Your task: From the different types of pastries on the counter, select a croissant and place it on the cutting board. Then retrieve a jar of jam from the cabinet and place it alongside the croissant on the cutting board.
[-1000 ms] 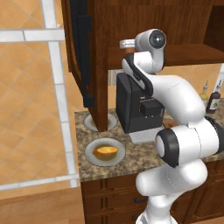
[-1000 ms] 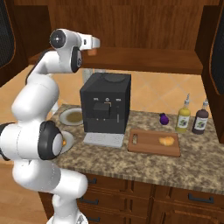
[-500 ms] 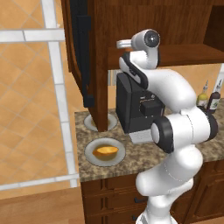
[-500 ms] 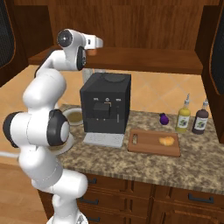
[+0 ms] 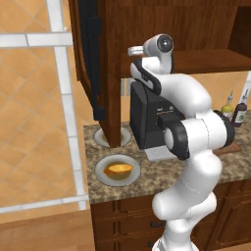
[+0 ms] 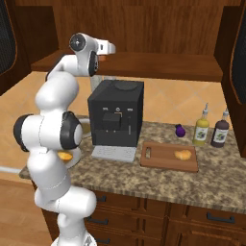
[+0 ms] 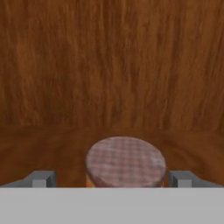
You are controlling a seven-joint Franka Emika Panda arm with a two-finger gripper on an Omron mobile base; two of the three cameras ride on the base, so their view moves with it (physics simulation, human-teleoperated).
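The jar of jam (image 7: 125, 162) stands on the cabinet (image 6: 158, 65) shelf, its paler chequered lid facing the hand camera. My gripper (image 7: 112, 179) is open, one fingertip (image 7: 41, 178) on each side of the jar and apart from it. In the right base view my white hand (image 6: 106, 47) reaches over the shelf's left end, above the coffee machine. The croissant (image 6: 182, 154) lies on the right part of the cutting board (image 6: 163, 158) on the counter (image 6: 144, 180).
A black coffee machine (image 6: 115, 120) stands left of the board. Two bottles (image 6: 201, 130) and a small purple thing (image 6: 179, 130) stand behind it. An orange-brown pastry (image 5: 119, 169) lies on a plate (image 5: 103, 171) by the open cabinet door (image 5: 90, 59).
My hand has reached a little further over the cabinet shelf and the arm's elbow has swung in behind it. The fingers stay open. Things on the counter have not moved.
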